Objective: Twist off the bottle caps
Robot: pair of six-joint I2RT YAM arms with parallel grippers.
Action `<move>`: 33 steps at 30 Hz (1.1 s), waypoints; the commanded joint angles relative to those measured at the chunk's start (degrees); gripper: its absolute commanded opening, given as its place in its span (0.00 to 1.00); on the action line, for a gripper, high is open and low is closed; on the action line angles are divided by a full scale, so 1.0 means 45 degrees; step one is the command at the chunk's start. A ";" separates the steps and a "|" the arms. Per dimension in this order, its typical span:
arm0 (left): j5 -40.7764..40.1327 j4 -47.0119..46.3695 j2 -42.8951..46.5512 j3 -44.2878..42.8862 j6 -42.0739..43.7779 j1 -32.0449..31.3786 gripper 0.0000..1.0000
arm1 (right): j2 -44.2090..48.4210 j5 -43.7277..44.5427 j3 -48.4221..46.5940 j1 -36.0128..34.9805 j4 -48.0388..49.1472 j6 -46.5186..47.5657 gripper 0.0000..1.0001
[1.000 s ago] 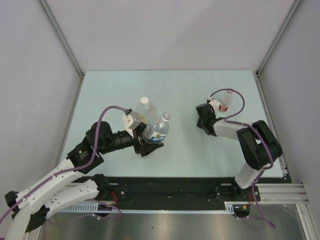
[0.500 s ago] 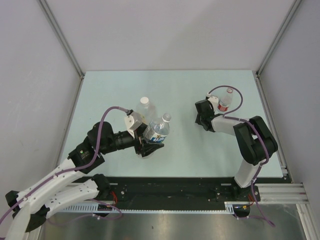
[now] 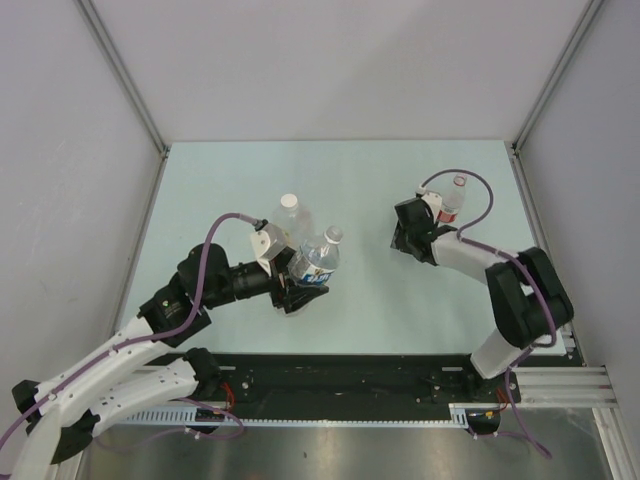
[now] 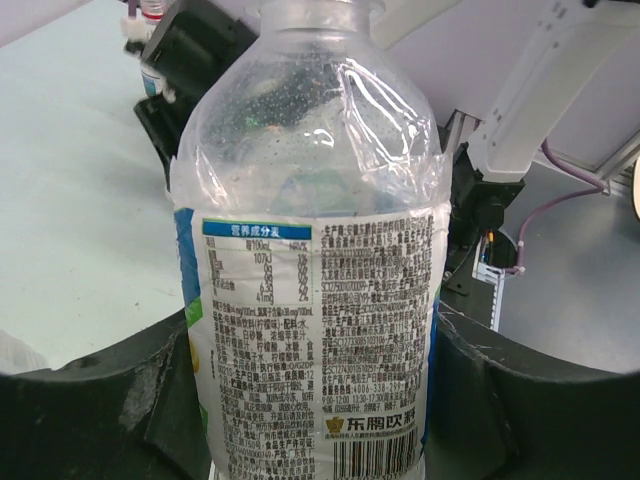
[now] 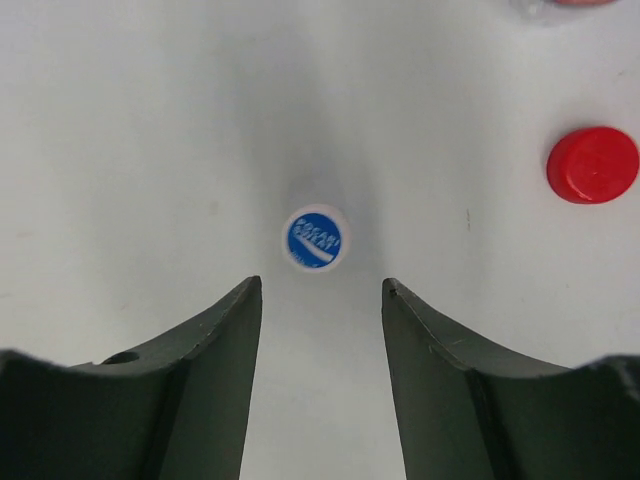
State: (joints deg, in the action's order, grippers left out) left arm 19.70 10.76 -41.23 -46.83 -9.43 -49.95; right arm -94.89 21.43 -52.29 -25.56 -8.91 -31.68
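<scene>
pale green tabletop, grey walls round three sides. took blue-label bottle [image 3: 314,262] near mid-table as landmark: gripped low on its body by left gripper [image 3: 294,290], fingers pressed to both sides of the label in left wrist view. neck looks bare at the top, though cut off there.

well right of that bottle: right gripper [image 5: 320,290] pointing down at the table, fingers apart, holding nothing. blue cap [image 5: 314,238] flat on the table just beyond the gap between its tips. red cap [image 5: 592,164] loose further right again. red-label bottle [image 3: 451,203] right and further back; cannot tell what is on its neck.

just behind and left of landmark bottle: large bottle [image 3: 287,222], upright, white cap [image 3: 289,202] on top, apparently the only one not yet off. left arm much nearer to it but occupied; right gripper free but would have to cross leftward past landmark bottle. cap faces up, so approach likely from above, along bottle's upright axis.
</scene>
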 commanded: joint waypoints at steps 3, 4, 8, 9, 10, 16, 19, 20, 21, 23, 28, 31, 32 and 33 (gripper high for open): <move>-0.0589 -0.0829 -0.0094 -0.0023 0.0240 0.0046 0.02 | 0.4130 -0.0289 -0.1951 -0.0997 -0.1457 -0.0206 0.58; -0.0648 -0.0868 -0.0172 -0.0062 0.0260 0.0046 0.02 | 0.4443 -0.0290 -0.2244 -0.1367 -0.1806 -0.0148 0.59; -0.0940 -0.1142 -0.0582 -0.0277 0.0318 0.0046 0.01 | 0.6239 -0.0874 -0.2793 -0.2246 -0.1928 0.0184 0.61; -0.1077 -0.1277 -0.0622 -0.0297 0.0357 0.0046 0.01 | 0.7055 -0.1630 -0.2658 -0.2385 -0.1734 0.0649 0.61; -0.1291 -0.1376 -0.0661 -0.0297 0.0416 0.0046 0.01 | 0.7547 -0.2043 -0.2521 -0.2599 -0.1229 0.0847 0.61; -0.1527 -0.3172 -0.0622 0.0328 0.1041 0.0046 0.00 | 1.0948 -0.6065 -0.1426 -0.2700 0.0981 0.0831 0.70; -0.1042 -0.3933 -0.0622 0.0699 0.1022 0.0046 0.00 | 1.1418 -0.9247 -0.1407 -0.1763 0.1488 0.0012 0.74; -0.0729 -0.4090 -0.0680 0.0777 0.1022 0.0046 0.00 | 1.1400 -1.0531 -0.1407 -0.1587 0.1646 -0.0687 0.74; 0.0086 -0.4207 -0.0874 0.0777 0.1060 0.0046 0.00 | 1.1400 -1.0988 -0.1407 -0.1489 0.1802 -0.0945 0.75; 0.0793 -0.4112 -0.1109 0.0622 0.1158 0.0046 0.00 | 1.1438 -1.1750 -0.1329 -0.1526 0.2563 -0.1549 0.76; 0.2221 -0.3895 -0.1813 0.0328 0.0906 0.0046 0.00 | 1.1263 -1.2106 -0.1329 -0.2169 0.2645 -0.1515 0.79; 0.2262 -0.4091 -0.1872 0.0387 0.0670 0.0046 0.00 | 1.1146 -1.1600 -0.1329 -0.2658 0.2138 -0.0930 0.80; 0.2262 -0.4091 -0.1911 0.0329 0.0670 0.0046 0.00 | 1.1107 -1.1250 -0.1329 -0.2872 0.2058 -0.0793 0.80; 0.2281 -0.4053 -0.1931 0.0309 0.0651 0.0066 0.00 | 1.1029 -1.1092 -0.1329 -0.2990 0.2038 -0.0676 0.81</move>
State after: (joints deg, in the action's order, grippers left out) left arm 26.44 -3.86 -50.22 -43.57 -6.02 -49.95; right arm -44.93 -28.88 -58.26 -36.82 0.43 -36.53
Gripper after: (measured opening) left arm 0.678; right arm 0.800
